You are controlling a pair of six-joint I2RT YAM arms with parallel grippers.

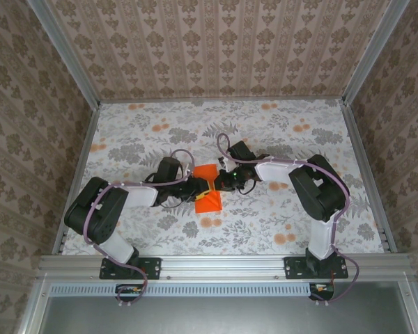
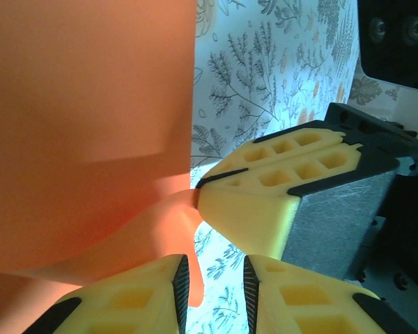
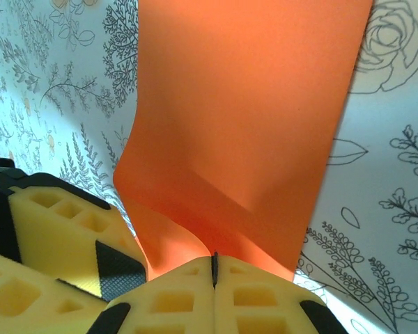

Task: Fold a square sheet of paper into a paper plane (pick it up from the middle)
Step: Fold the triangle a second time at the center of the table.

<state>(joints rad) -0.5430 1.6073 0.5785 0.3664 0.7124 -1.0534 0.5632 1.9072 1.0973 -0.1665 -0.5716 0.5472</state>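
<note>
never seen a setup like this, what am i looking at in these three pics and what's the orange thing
A left arm and a right arm, both robots, are bolted to a flowered table. The wide picture looks down from above. The other two come from cameras on each wrist, so the yellow blocks are fingers. A creased orange paper sits between the arms. The right gripper is shut on its edge; the left gripper has its fingers slightly apart beside it.

The left arm (image 1: 101,209) and right arm (image 1: 320,188) have black joints, white links and looping lilac cables (image 1: 183,154). Black base plates (image 1: 131,266) sit on the aluminium rail (image 1: 223,266). The yellow fingers (image 3: 258,296) have square pockets and black textured corners.
</note>
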